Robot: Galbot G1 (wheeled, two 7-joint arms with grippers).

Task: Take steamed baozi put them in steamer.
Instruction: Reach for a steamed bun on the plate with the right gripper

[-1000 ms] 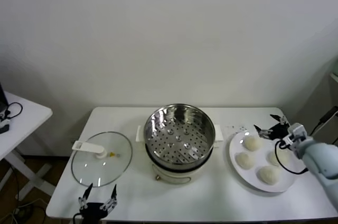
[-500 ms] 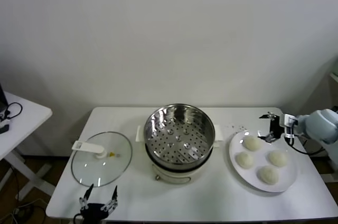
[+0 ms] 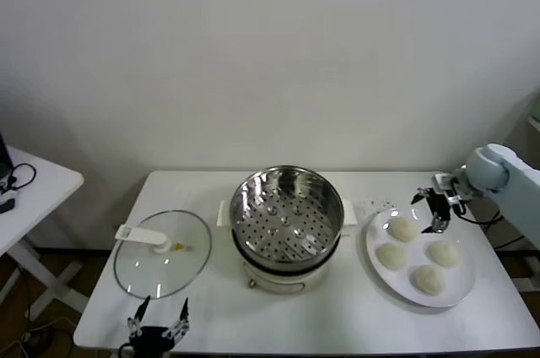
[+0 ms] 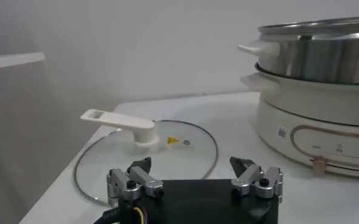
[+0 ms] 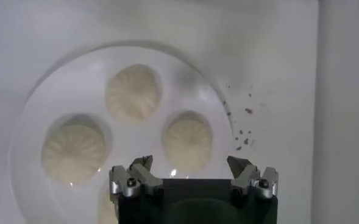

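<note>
Four cream-white baozi lie on a white plate [image 3: 462, 289] at the right of the table; the far-left one [image 3: 402, 229] is nearest my right gripper. My right gripper [image 3: 434, 208] hovers open and empty over the plate's far edge, just beyond that bun. In the right wrist view the open gripper [image 5: 191, 163] is above a baozi [image 5: 188, 140], with three more [image 5: 133, 91] [image 5: 74, 152] beyond it. The steamer [image 3: 287, 210], a shiny perforated basket on a cream pot base, stands empty at the table's middle. My left gripper [image 3: 157, 324] is parked open at the front left edge.
A round glass lid [image 3: 162, 252] with a white handle lies flat left of the steamer; it also shows in the left wrist view [image 4: 145, 152] beyond the left gripper [image 4: 193, 164]. A small side table [image 3: 34, 189] stands at far left. Dark specks [image 5: 243, 131] mark the table beside the plate.
My right forearm has swung up and back to the far right, and the gripper has turned to point down over the plate's far edge. The baozi and left arm have not moved.
</note>
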